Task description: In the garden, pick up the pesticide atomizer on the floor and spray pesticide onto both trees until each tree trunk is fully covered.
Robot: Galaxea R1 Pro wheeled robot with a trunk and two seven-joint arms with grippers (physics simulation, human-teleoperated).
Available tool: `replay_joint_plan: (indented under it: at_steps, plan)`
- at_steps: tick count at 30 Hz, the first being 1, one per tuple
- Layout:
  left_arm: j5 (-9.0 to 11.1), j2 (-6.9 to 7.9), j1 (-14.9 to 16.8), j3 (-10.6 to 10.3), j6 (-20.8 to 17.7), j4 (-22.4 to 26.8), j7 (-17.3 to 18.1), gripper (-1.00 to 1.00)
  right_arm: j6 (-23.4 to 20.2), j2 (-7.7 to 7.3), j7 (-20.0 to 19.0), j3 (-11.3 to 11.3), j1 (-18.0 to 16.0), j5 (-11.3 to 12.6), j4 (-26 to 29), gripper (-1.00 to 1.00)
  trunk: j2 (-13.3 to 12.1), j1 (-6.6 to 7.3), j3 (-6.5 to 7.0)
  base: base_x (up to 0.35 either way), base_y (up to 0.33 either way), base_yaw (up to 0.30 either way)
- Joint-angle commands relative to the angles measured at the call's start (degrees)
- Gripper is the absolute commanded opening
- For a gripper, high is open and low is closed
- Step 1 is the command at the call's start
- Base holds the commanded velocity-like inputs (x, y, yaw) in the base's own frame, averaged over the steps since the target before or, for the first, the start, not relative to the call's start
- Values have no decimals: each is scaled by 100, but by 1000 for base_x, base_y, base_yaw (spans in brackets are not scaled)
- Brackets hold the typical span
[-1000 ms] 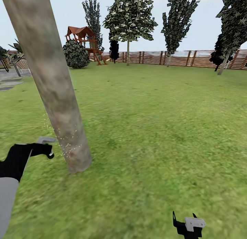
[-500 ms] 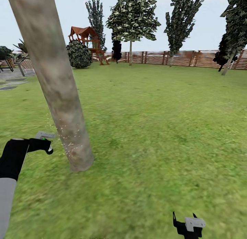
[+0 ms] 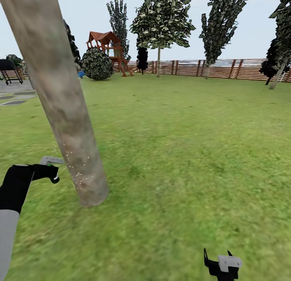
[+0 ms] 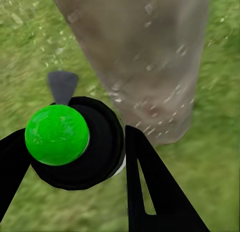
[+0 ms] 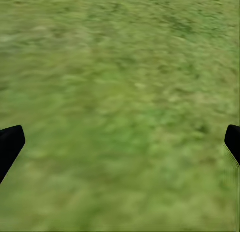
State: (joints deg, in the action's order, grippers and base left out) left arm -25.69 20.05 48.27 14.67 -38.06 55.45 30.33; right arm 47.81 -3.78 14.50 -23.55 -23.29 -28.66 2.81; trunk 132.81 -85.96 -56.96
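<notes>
At the lower left of the head view, the left gripper (image 3: 51, 172) is clamped around the atomizer (image 3: 51, 160), and the gripper's own pale flat piece pokes out above the black fingers and points toward the tree trunk (image 3: 64, 107) just beside it. In the left wrist view the atomizer (image 4: 75, 142) sits squeezed between two black fingers (image 4: 150, 192); its top is a dark round disc carrying a glossy dot that reads bright green here, with a small grey nozzle tab aimed at the trunk (image 4: 145, 67).

The main risk, as I judge it, is patchy coverage. Pale specks cluster only low on the trunk, on the side facing the nozzle, so the far side and the higher bark may stay bare unless the arm or base works around it. The gripper is also near the trunk, and a careless swing could knock the atomizer against it and twist it in the grip.

The trunk is a thick, smooth, round column, mottled grey-brown, leaning across the left of the frame and narrowing toward where it meets the grass (image 3: 182, 152), which is a soft, blurry green sheet.

At the lower right edge, the right gripper (image 3: 221, 265) hangs low over the lawn. In its wrist view the two dark fingertips (image 5: 10, 144) stand far apart at the frame's sides with nothing between them.
</notes>
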Motion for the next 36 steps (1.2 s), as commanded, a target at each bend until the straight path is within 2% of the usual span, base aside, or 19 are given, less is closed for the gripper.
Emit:
replay_joint_plan:
  at_steps: [1, 14, 24, 36]
  plan:
    - [6, 0, -1, -3, 0, -3, -8, -100, 0, 0, 0, 0, 0, 0, 0, 100, 0, 0, 0, 176, -226, 0]
    - [4, -1, -81, 16, 1, -52, -34, -100, 0, 0, 0, -3, 2, 0, 0, 100, 0, 0, 0, 110, -258, 0]
    - [12, 4, -81, 30, 0, -43, -36, -100, 0, 0, 0, -2, 0, 0, 0, 100, 0, 0, 0, 15, -273, 36]
    - [12, 3, -81, 36, -20, -43, -45, -100, 0, 0, 0, -1, 0, 0, 0, 100, 0, 0, 0, 0, -276, 248]
